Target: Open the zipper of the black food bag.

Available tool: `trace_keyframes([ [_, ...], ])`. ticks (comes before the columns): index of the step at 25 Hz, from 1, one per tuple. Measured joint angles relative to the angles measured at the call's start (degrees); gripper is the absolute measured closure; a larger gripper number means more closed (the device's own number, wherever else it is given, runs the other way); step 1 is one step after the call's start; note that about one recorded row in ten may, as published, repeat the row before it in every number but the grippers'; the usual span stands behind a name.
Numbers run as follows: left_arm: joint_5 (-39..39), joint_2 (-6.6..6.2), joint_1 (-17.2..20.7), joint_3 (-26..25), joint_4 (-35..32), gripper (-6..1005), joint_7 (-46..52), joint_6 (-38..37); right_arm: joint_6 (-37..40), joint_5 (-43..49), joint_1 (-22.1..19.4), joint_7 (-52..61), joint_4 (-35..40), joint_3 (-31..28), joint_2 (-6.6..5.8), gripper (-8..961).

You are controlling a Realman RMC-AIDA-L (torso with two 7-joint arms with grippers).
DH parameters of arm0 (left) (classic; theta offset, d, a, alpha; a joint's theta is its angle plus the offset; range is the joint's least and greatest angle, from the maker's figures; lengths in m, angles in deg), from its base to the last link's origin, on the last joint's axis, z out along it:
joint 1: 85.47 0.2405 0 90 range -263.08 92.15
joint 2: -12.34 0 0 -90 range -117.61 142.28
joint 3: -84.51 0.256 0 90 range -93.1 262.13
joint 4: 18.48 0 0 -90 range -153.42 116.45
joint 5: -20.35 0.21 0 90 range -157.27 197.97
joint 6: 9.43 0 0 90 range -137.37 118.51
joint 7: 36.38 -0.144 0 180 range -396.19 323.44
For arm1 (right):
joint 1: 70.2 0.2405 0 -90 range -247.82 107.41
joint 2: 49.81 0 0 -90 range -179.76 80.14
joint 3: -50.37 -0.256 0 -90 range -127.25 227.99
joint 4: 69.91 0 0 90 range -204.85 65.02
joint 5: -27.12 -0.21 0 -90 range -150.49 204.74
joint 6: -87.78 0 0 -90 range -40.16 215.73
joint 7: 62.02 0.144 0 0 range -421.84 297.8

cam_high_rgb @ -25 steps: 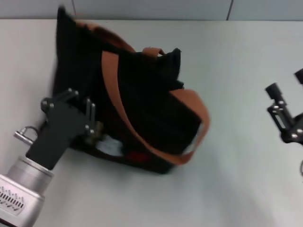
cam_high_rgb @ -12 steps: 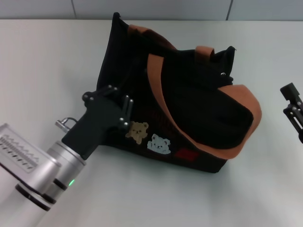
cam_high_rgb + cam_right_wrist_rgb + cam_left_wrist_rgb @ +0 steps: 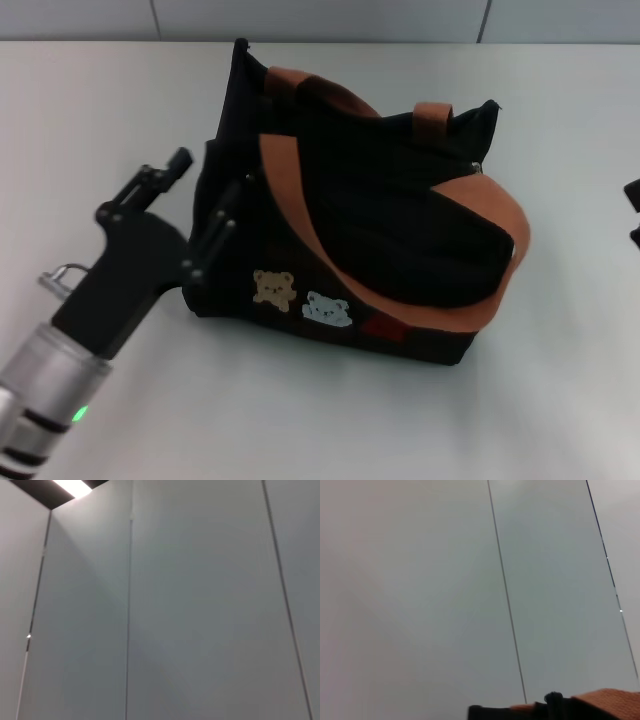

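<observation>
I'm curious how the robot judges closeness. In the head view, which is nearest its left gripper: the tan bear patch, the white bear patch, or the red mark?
From the left gripper:
1. Tan bear patch, front face, nearest.
2. White bear patch, beside it.
3. Red mark, farthest along the front.

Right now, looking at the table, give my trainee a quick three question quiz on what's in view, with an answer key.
1. True or false: the left hand is open at the bag's end.
2. What colour are the handles?
A orange-brown
B green
C white
3. Fill in: two ____ patches sit on the bag's front.

Key: 1 true. 2 A. 3 bear. The right hand barely shows at the table's edge.
</observation>
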Motion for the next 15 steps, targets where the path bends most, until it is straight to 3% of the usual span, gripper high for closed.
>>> trace_keyframes([
  [2,0.11,-0.03,0.33,0.2,-3.25,533,3.9,-2.9,0.59,-0.14,0.08,2.21,0.9,-0.19,-0.03,242],
  [4,0.15,-0.11,0.62,3.29,-11.73,454,12.21,-10.1,1.66,-0.08,0.49,5.32,2.77,-0.02,-0.08,240],
  [5,0.15,-0.11,0.62,3.29,-11.73,416,12.21,-10.1,2.24,0.45,0.95,8.01,4.92,0.67,-0.1,239],
  [7,0.18,-0.22,0.68,6.52,-16.97,340,16.45,-13.61,3.12,2.65,1.94,13.3,9.68,3.02,-0.11,238],
  [8,0.19,-0.29,0.77,8.13,-19.47,302,18.79,-15.34,4.54,6.1,2.79,17.66,15.16,7.07,-0.13,238],
  [10,0.18,-0.42,1.14,11.73,-24.33,226,23.58,-19.37,5.59,7.53,2.97,18.54,16.94,8.8,-0.12,202],
  [15,0.04,-1.92,1.14,23.61,-29.21,193,33.24,-23.94,9.09,12.4,3.58,21.16,21.94,14.69,-0.14,113],
])
